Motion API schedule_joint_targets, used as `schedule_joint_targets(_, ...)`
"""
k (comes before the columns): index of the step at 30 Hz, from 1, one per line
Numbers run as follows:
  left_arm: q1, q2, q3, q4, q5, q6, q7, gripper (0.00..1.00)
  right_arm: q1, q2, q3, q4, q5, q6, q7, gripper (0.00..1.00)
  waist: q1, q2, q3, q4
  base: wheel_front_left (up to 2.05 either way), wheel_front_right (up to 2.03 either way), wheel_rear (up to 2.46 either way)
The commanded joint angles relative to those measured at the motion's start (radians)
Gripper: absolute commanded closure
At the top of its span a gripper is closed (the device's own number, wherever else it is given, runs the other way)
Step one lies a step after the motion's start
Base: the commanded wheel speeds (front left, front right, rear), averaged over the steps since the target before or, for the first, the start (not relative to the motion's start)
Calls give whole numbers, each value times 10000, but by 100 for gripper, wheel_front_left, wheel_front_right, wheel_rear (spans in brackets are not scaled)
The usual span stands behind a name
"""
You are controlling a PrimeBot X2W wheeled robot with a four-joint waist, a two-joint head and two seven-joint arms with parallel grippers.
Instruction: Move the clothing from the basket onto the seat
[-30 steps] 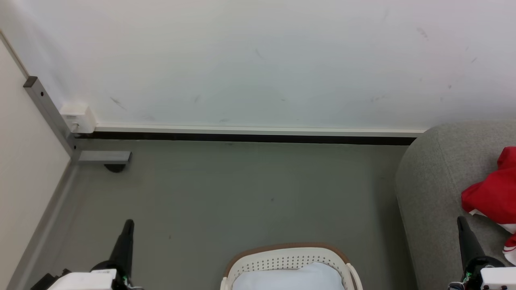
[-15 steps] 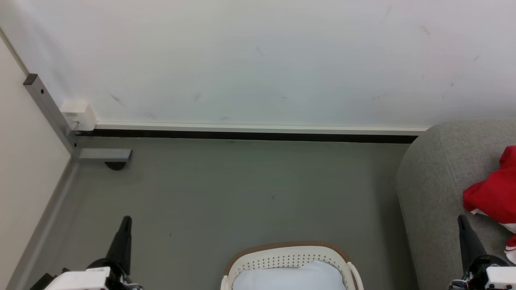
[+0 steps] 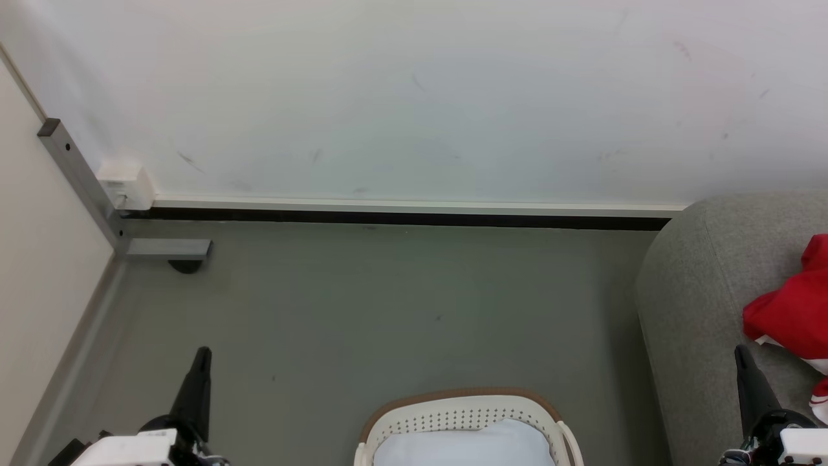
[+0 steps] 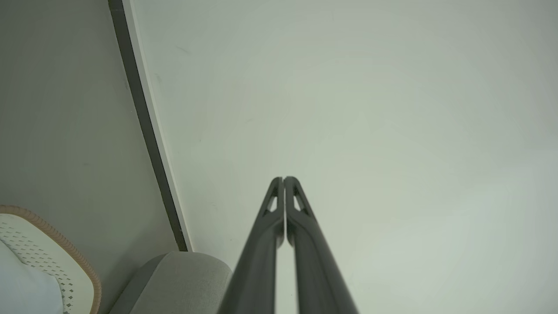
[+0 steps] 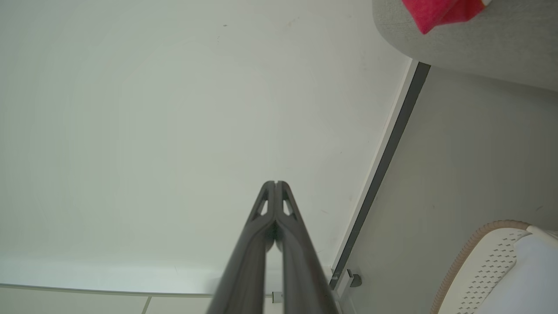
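Even, soft, bright lighting; sharp pictures, wrist views bowed at edges.

seat (image 3: pixel 692 304): light grey sofa, rounded corner | clothing (image 3: pixel 792 317): red, white trim, lies crumpled on seat | basket (image 3: pixel 462 411): white, perforated, brown rim, stands upright left of seat

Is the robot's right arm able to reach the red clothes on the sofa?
Probably yes. The right gripper is close beside the red clothes, which lie uncovered on the sofa with nothing between. Its jaws are shut, so it would have to open first.
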Motion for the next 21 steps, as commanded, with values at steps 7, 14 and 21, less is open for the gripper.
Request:
schedule_joint_targets(7,-87,76,22,-33,-135,-45,42,100,-127,-4,-40,-54,13,-21,28,100,0,0,0,0,0,0,0)
schedule_joint_targets(14,-87,76,21,-33,-135,-45,40,100,-127,-5,-39,-52,13,-21,28,100,0,0,0,0,0,0,0)
schedule_joint_targets(21,-86,76,21,-34,-136,-45,41,100,-127,-5,-40,-52,14,-21,27,100,0,0,0,0,0,0,0)
